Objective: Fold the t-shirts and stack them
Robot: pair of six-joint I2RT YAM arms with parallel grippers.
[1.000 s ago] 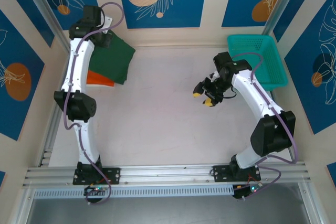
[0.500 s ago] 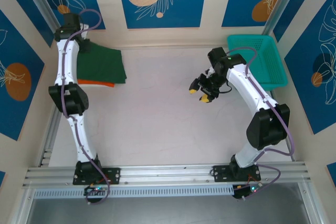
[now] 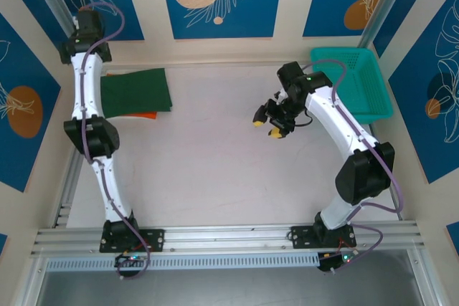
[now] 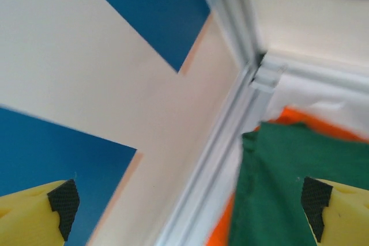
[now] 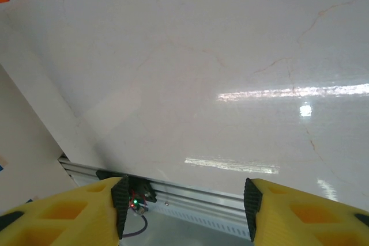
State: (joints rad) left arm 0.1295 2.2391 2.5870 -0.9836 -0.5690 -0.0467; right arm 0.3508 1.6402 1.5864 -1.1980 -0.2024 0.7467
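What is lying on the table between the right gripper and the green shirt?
Nothing: in the top view, the table between the right gripper and the green shirt is bare.

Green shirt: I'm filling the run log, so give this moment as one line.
green shirt folded, lying on orange shirt | left gripper open, empty | right gripper open, empty, above table

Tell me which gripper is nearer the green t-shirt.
Left. The left gripper, jaws open, hangs by the far-left corner of the green t-shirt; the right gripper is over bare table to its right, well apart.
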